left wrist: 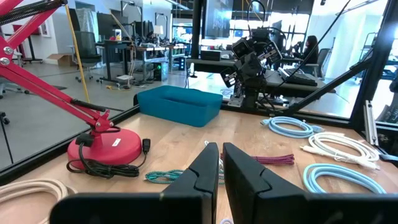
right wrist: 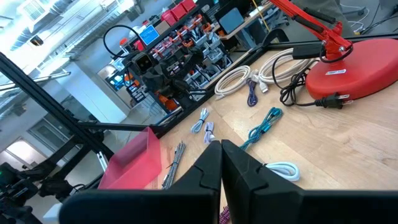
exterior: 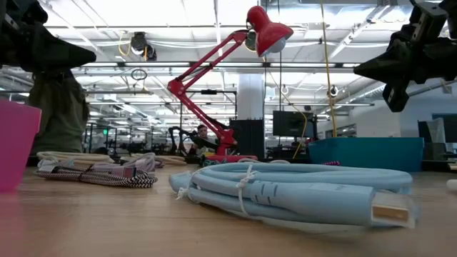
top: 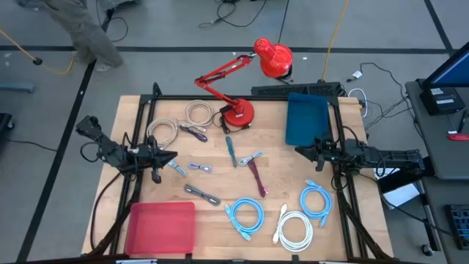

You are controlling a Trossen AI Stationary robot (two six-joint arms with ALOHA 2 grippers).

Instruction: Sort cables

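Observation:
Two light-blue coiled cables and a white coil lie at the table's near right. Two beige coils lie at the far left, with a purple bundle beside them. A teal bundle, a maroon one and grey ones lie in the middle. My left gripper is shut and empty above the left side, also shown in its wrist view. My right gripper is shut and empty above the right side, also shown in its wrist view.
A red desk lamp with a black cord stands at the far middle. A blue bin stands at the far right, a red bin at the near left. A person stands beyond the table.

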